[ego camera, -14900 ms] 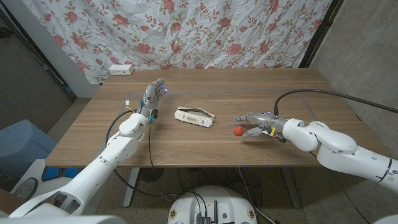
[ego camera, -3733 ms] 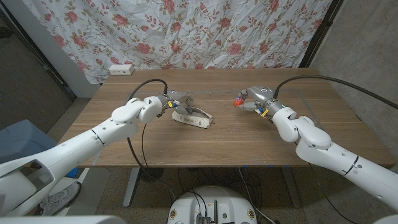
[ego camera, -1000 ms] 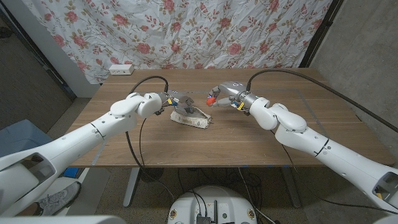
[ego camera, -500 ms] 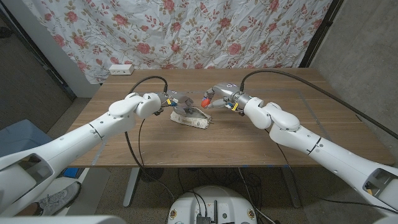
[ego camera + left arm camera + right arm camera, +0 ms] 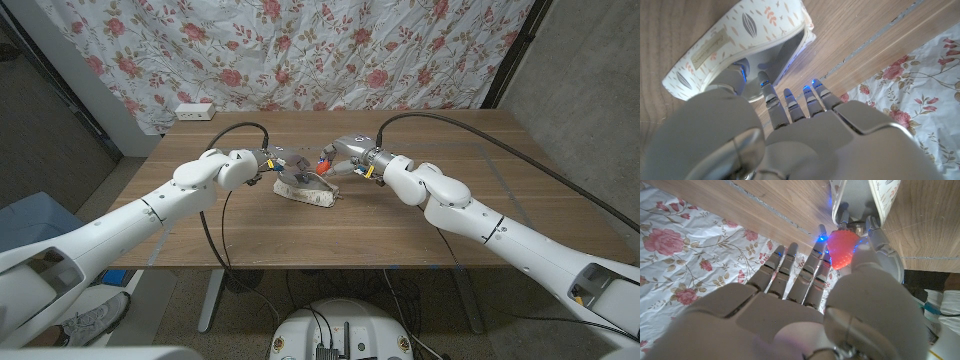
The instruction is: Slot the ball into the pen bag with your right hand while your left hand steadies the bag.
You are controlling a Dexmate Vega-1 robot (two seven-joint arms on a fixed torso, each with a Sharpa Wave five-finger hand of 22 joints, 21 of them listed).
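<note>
We pinch the ball [image 5: 842, 249] in our right hand [image 5: 341, 161] at the bag's [image 5: 308, 189] mouth, left hand [image 5: 277, 163] propping it open from inside; released off-centre, it could bounce off the rim and roll across the worktop [image 5: 400, 225].

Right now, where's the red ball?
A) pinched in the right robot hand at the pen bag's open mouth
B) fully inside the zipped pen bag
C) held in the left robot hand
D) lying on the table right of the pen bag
A: the red ball sits between the right robot hand's fingertips just at the pen bag's open mouth, while the left robot hand props the bag open from inside.
</note>
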